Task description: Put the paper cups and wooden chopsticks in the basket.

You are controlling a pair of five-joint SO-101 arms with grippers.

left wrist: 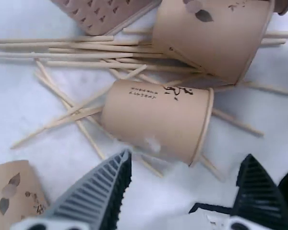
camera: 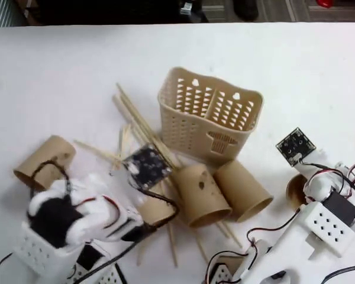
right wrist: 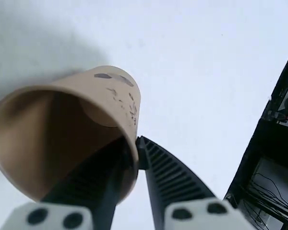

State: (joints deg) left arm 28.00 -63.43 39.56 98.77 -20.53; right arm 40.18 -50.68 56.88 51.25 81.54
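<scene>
The tan lattice basket (camera: 210,115) stands upright mid-table. Wooden chopsticks (camera: 139,124) lie scattered at its left and under the cups. My left gripper (left wrist: 187,163) is open, its fingers hovering either side of a paper cup (left wrist: 158,120) that lies on its side across chopsticks (left wrist: 77,52). Another cup (left wrist: 216,33) lies just beyond it, beside the basket corner (left wrist: 105,14). My right gripper (right wrist: 134,143) is shut on the wall of a paper cup (right wrist: 72,124), one finger inside and one outside. That cup (camera: 294,190) sits right of the basket.
Two more cups (camera: 198,192) (camera: 242,189) lie on their sides in front of the basket, and one cup (camera: 44,160) lies at the far left. Both arm bases and their cables crowd the near edge. White tabletop (camera: 59,77) stretches behind the basket.
</scene>
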